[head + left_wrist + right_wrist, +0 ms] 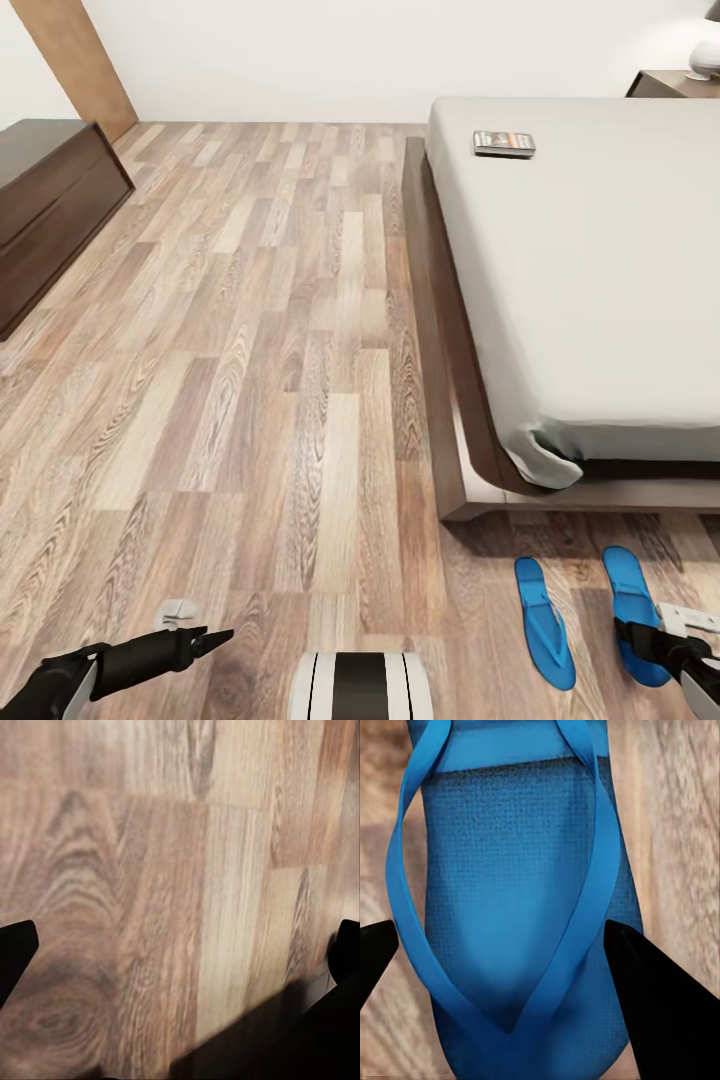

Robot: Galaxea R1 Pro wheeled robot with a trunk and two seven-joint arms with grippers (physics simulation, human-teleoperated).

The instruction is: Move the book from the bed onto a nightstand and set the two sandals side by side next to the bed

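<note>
The book [504, 143], dark with an orange strip, lies flat on the pale mattress of the bed [600, 280], near its left edge. Two blue sandals lie side by side on the wood floor by the bed's near end: the left sandal [545, 620] and the right sandal [632, 600]. My right gripper [634, 636] hovers just over the right sandal [510, 870], open, with its black fingertips [649, 990] straddling the thong straps. My left gripper [212, 638] hangs open over bare floor at the lower left, its fingers [13, 949] wide apart. A nightstand [665, 84] stands at the far right corner.
A long low dark bench [50, 200] stands against the left wall, with a brown wooden panel [80, 60] behind it. A white lamp [706, 56] sits on the nightstand. The bed's dark frame [440, 330] juts out at floor level. Wide plank floor [250, 380] stretches left of the bed.
</note>
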